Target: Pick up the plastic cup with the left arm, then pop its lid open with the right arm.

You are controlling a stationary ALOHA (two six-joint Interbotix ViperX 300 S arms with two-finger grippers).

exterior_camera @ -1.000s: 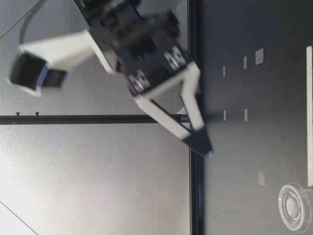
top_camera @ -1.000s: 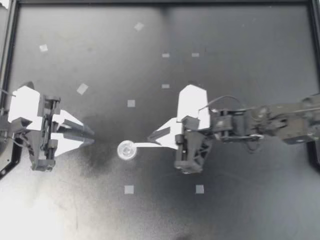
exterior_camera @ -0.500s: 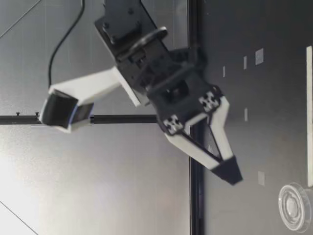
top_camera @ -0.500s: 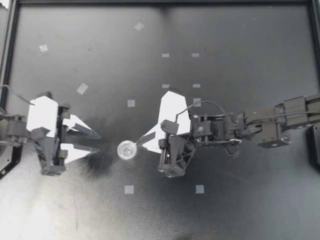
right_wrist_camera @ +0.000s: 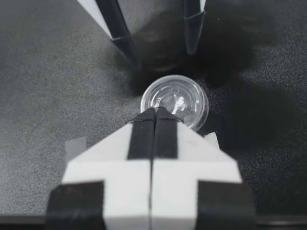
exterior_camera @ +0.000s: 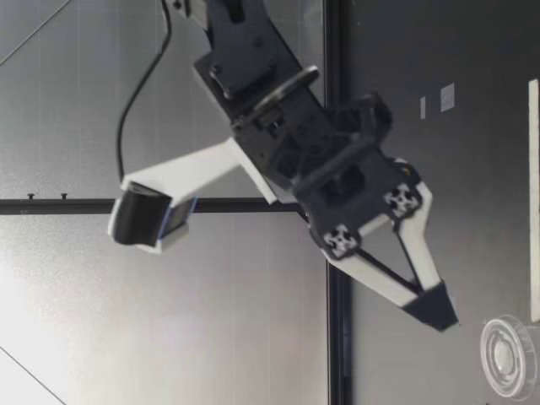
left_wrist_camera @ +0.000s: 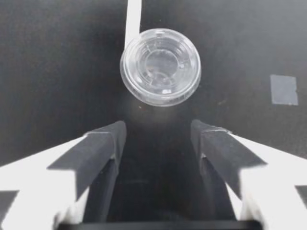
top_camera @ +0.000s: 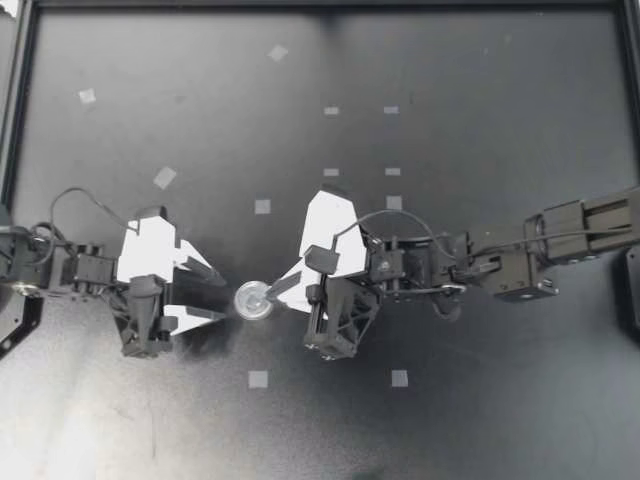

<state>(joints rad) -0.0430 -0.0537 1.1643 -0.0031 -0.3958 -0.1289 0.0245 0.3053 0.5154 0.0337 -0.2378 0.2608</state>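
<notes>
A small clear round plastic cup (top_camera: 253, 299) lies on the black table, with a white strip (top_camera: 292, 290) running from it toward my right arm. My left gripper (top_camera: 216, 295) is open just short of the cup, which sits ahead of its spread fingers (left_wrist_camera: 98, 146) as the cup (left_wrist_camera: 160, 66) shows in the left wrist view. My right gripper (top_camera: 274, 287) is shut with nothing in it, its joined tips (right_wrist_camera: 155, 113) at the rim of the cup (right_wrist_camera: 181, 98). Touch cannot be told. In the low view a gripper (exterior_camera: 439, 308) with fingers together hangs above the cup (exterior_camera: 509, 356).
Small grey tape squares dot the table, such as a tape square (top_camera: 258, 379), another square (top_camera: 399, 378) and a third (top_camera: 262, 206). A black frame (top_camera: 12, 120) borders the table. Open table surface lies behind and in front of both arms.
My left arm has slid right toward the cup and its fingers have spread wider. My right arm has moved left, bringing its shut tips to the cup's rim.
</notes>
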